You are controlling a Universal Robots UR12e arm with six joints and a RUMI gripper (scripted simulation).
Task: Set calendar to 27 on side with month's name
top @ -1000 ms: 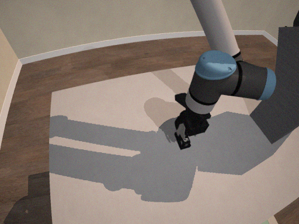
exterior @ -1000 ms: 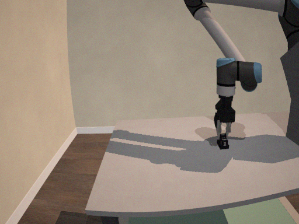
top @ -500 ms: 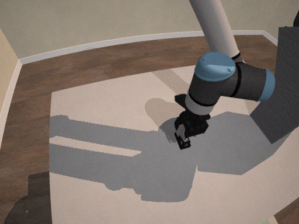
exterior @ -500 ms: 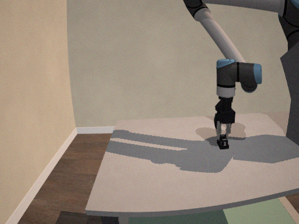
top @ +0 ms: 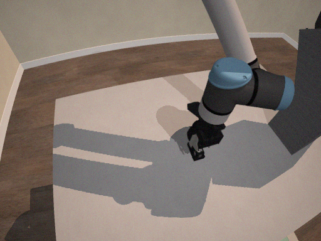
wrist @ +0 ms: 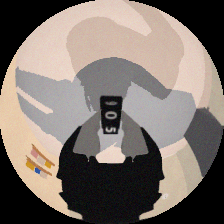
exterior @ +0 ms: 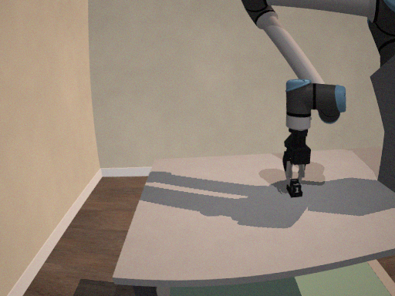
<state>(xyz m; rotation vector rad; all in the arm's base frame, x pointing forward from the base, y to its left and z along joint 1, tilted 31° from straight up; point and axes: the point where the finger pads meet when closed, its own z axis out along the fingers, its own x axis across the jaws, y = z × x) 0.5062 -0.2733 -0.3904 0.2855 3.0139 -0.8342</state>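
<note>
Pale tabletop (top: 103, 201) (exterior: 216, 247) (wrist: 45, 55): one arm (top: 232, 34) (exterior: 293, 50), one end effector (top: 195, 147) (exterior: 295, 179) (wrist: 111, 110).
</note>
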